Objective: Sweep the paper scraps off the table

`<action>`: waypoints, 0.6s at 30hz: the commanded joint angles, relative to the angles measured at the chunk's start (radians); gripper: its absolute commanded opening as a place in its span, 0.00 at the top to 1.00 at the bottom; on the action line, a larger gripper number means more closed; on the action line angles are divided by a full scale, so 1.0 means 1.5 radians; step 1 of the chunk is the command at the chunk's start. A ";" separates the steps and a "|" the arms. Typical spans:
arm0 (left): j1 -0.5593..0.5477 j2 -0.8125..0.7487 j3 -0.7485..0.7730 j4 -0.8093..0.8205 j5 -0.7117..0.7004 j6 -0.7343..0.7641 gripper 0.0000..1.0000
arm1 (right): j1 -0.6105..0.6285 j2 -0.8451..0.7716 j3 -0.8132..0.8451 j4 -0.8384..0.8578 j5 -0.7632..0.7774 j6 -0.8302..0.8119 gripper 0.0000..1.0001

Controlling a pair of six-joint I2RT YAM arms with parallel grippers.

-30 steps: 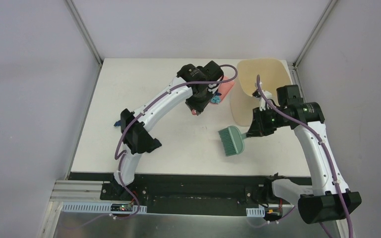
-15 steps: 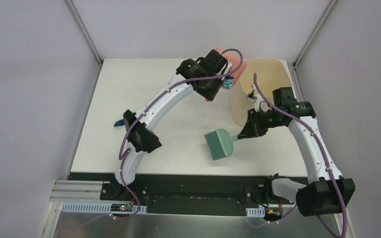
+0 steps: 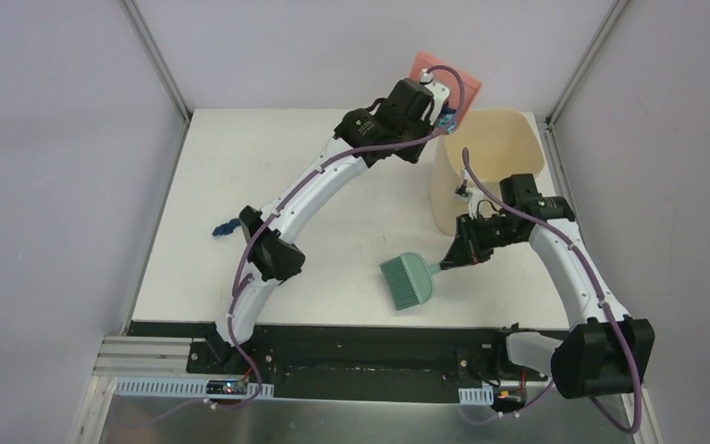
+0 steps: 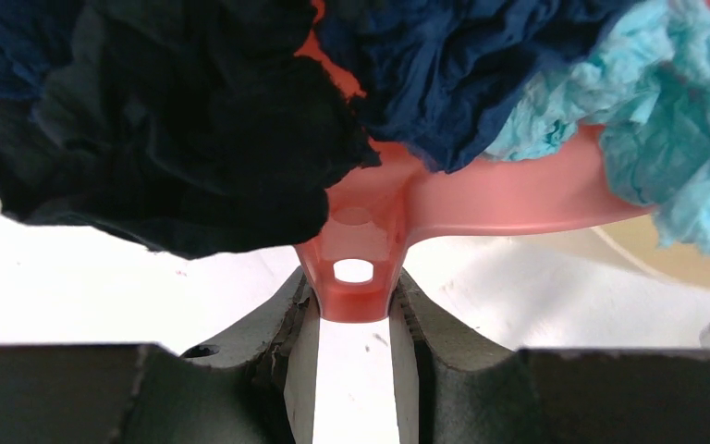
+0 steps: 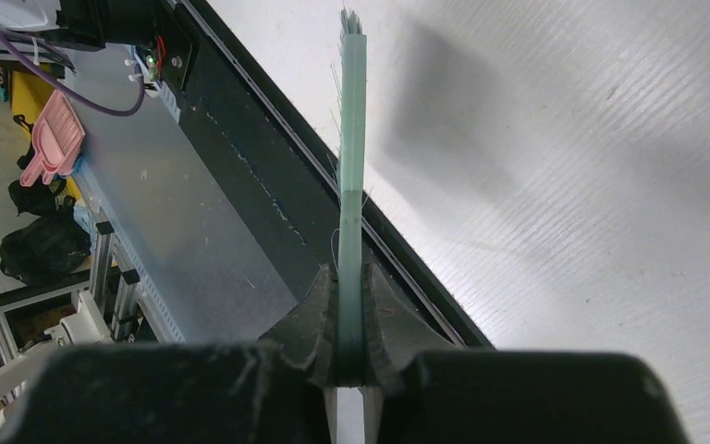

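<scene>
Left pincer (image 4: 353, 305): jaws pinched on the tab handle of the pink dustpan (image 4: 481, 199), one finger on each side; carried high at the far side of the table (image 3: 240, 166).
Right pincer (image 5: 351, 324): jaws pressed together on the flat handle of the teal hand brush (image 5: 351, 139), seen edge-on from the wrist.
Pink dustpan: raised and tilted, at the far left rim of the beige bin (image 3: 490, 166); a curve of that rim shows below the pan in the left wrist view.
Paper scraps (image 4: 333, 83): heaped in the pan against the handle end. Black wad (image 4: 176, 139) on the left, dark blue wad (image 4: 462, 74) in the middle, light teal wad (image 4: 666, 139) on the right, overhanging the pan's edge.
Stray dark blue scrap (image 3: 225, 227): on the table near its left edge, beside the left arm's elbow, well apart from the bin.
Teal hand brush: head towards the near edge, in front of the bin; contact of the bristles with the table cannot be told.
Beige bin: upright at the far right corner.
</scene>
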 commanded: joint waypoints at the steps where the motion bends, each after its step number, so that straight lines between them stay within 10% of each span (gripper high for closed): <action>1: -0.018 0.007 0.031 0.128 -0.071 0.032 1.00 | 0.003 -0.058 -0.006 0.029 -0.015 -0.023 1.00; 18: -0.053 0.016 0.047 0.114 -0.109 0.055 1.00 | 0.003 -0.092 -0.011 0.029 -0.020 -0.029 1.00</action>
